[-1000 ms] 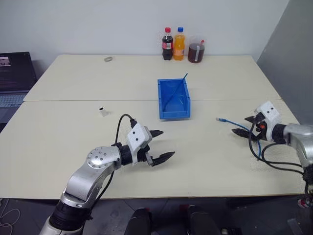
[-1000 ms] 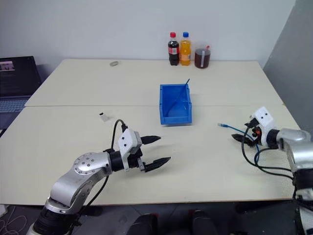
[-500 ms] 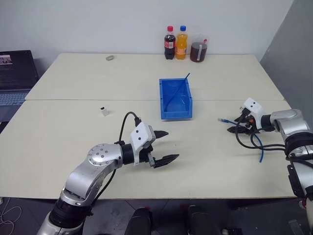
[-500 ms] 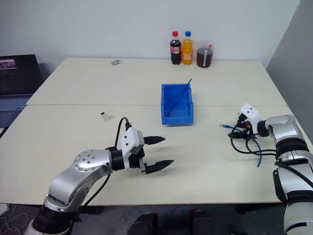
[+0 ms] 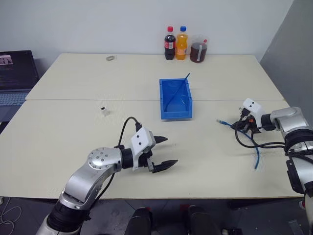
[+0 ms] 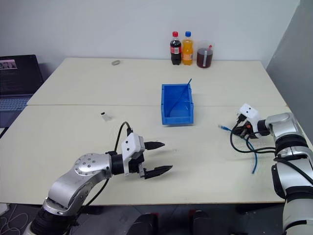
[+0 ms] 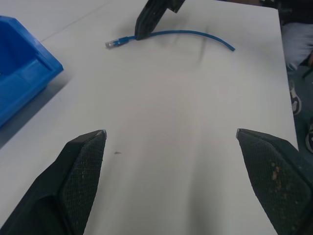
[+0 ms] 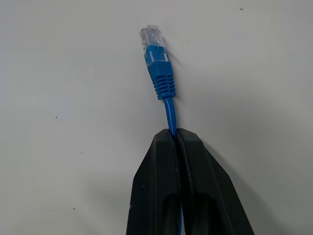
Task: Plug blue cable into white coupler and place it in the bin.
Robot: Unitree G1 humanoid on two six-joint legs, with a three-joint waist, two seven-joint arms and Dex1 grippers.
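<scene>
The blue cable [image 5: 249,144] lies on the table at the right, its clear plug [image 8: 151,35] pointing toward the bin. My right gripper [image 5: 237,126] is shut on the cable [image 8: 161,83] just behind the plug, with the fingertips [image 8: 166,142] pressed together around it. The loose end trails toward the table's front edge. The tiny white coupler [image 5: 103,109] stands alone at the left centre, well beyond my left gripper [image 5: 169,151]. That gripper hovers open over bare table near the front. The bright blue bin [image 5: 175,115] sits in the middle.
Two soda bottles [image 5: 175,43] and a jar of dark liquid [image 5: 197,50] stand at the far edge. A small grey ring [image 5: 110,58] lies at the back left. A laptop [image 5: 14,73] sits off the table's left. A thin dark strand [image 5: 183,81] leans in the bin.
My right gripper, open around the cable a second ago, has shut on it behind the plug. The cable's loose end has shifted slightly. The left gripper stays open and in place.
</scene>
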